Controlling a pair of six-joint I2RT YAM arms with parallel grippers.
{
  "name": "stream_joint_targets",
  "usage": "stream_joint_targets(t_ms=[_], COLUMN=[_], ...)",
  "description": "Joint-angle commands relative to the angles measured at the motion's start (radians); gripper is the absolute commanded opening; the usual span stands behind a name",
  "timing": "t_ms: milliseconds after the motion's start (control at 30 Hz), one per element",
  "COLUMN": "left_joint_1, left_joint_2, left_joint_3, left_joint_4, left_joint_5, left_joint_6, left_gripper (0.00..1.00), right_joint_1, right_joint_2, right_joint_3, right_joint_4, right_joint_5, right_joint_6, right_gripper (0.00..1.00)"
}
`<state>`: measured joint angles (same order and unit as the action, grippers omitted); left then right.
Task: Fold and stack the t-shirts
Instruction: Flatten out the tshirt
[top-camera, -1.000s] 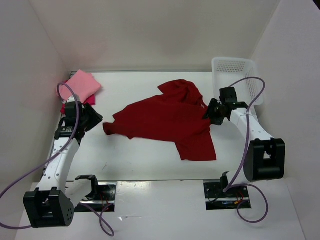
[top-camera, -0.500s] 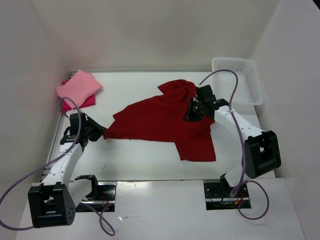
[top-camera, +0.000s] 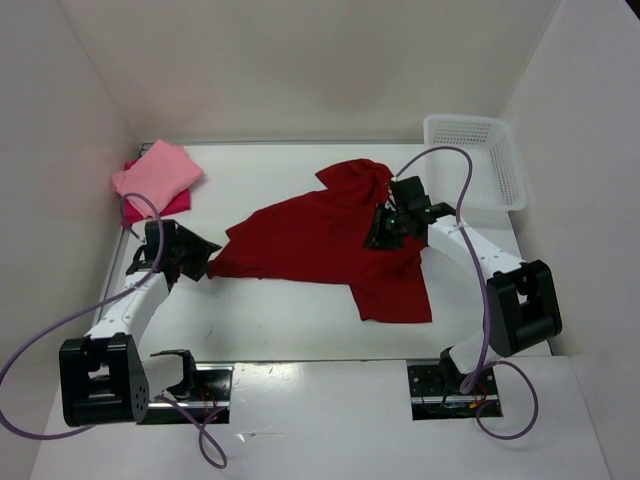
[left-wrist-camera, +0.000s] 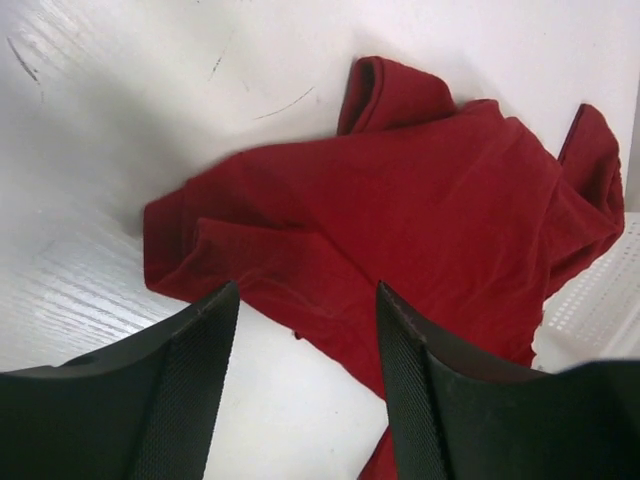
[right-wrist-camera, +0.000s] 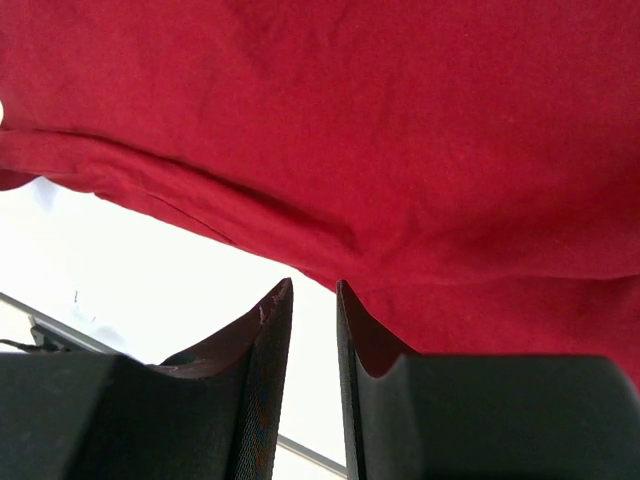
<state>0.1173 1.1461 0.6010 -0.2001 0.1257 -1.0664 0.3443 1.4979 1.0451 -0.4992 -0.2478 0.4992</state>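
Observation:
A dark crimson t-shirt (top-camera: 320, 240) lies spread and rumpled in the middle of the table. A salmon pink t-shirt (top-camera: 155, 172) lies folded at the back left, on a magenta-red t-shirt (top-camera: 176, 204) of which only an edge shows. My left gripper (top-camera: 203, 257) sits low at the crimson shirt's left sleeve (left-wrist-camera: 200, 250). It is open (left-wrist-camera: 305, 300), with bare table between its fingers (left-wrist-camera: 190, 380) and the cloth edge just past the tips. My right gripper (top-camera: 383, 228) hovers over the shirt's right side, below the collar. Its jaws (right-wrist-camera: 312, 290) stand narrowly open with nothing between them.
A white mesh basket (top-camera: 497, 150) stands at the back right, and its wall (left-wrist-camera: 600, 300) shows in the left wrist view. White walls close in the table on the left, back and right. A purple cable (top-camera: 440, 160) arcs above the right arm.
The right arm swung left from beside the basket onto the crimson shirt. The left arm came down by the sleeve, and its jaws have widened. The sleeve has bunched inward a little.

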Motion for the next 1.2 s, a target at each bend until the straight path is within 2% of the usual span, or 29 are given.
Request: stream_joint_targets(t_ms=[0,33,67,200,300,400,600,967,1167], left_joint_1=[0.005,0.005,0.005,0.005,0.005,0.005,0.015,0.015,0.015], left_joint_2=[-0.025,-0.025,-0.016,0.075,0.084,0.057,0.070,0.201,0.224], left_joint_3=[0.020,0.031,0.046,0.079,0.079,0.069,0.049,0.082,0.072], left_joint_4=[-0.018,-0.030,-0.044,-0.068,-0.090,-0.114,-0.114,-0.032,-0.009], left_joint_5=[-0.026,-0.044,-0.044,-0.008,-0.021,-0.066,-0.066,-0.089,-0.089], left_joint_6=[-0.040,-0.040,-0.040,-0.049,-0.049,-0.067,-0.076,-0.098,-0.089], left_gripper=[0.63,0.58,0.56,0.56,0.56,0.65,0.65,0.47,0.30], right_joint_1=[-0.002,-0.002,-0.002,-0.002,-0.002,-0.002,-0.002,-0.002,-0.002], right_joint_2=[-0.025,-0.025,-0.025,-0.025,-0.045,-0.054,-0.064,-0.084,-0.093], right_joint_3=[0.015,0.015,0.015,0.015,0.004,0.004,-0.005,-0.016,-0.016], right_joint_4=[0.051,0.060,0.060,0.070,0.079,0.079,0.079,0.088,0.079], right_joint_5=[-0.015,-0.015,-0.015,-0.015,-0.015,-0.015,-0.024,-0.033,-0.033], right_joint_6=[-0.017,-0.017,-0.017,-0.027,-0.027,-0.027,-0.036,-0.036,-0.036], right_gripper=[0.30,0.30,0.30,0.31,0.31,0.31,0.31,0.31,0.31])
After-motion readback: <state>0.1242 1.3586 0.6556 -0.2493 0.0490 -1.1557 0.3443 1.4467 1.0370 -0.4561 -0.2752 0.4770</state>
